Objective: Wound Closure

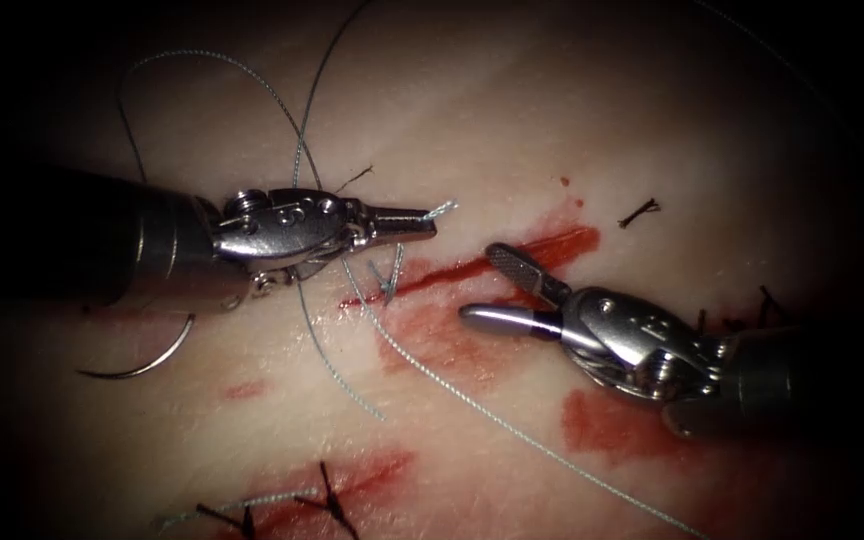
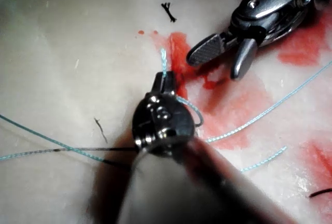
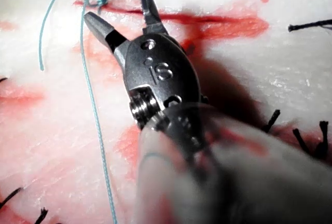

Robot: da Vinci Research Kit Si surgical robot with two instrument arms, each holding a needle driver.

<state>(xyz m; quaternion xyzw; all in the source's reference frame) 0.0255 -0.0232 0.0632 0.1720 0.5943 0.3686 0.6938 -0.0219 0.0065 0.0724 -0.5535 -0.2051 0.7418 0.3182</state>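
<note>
Left pincer (image 1: pixel 430 222) is pinching a short thread (image 1: pixel 472 400) end, while right pincer (image 1: pixel 487 285) is gaping wide, empty, over the cut (image 1: pixel 452 272). Tissue (image 1: pixel 512 120) is lying pale and red-stained; needle (image 1: pixel 147 362) is resting free at left, thin and curved.

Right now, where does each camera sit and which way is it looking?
Endoscope view: above and in front of the red cut; both claws visible, curved steel needle lying left.
Left wrist view: along its shaft at the left claw, shut on pale blue thread.
Right wrist view: along its shaft at the open right claw.
All share the cut.
</note>
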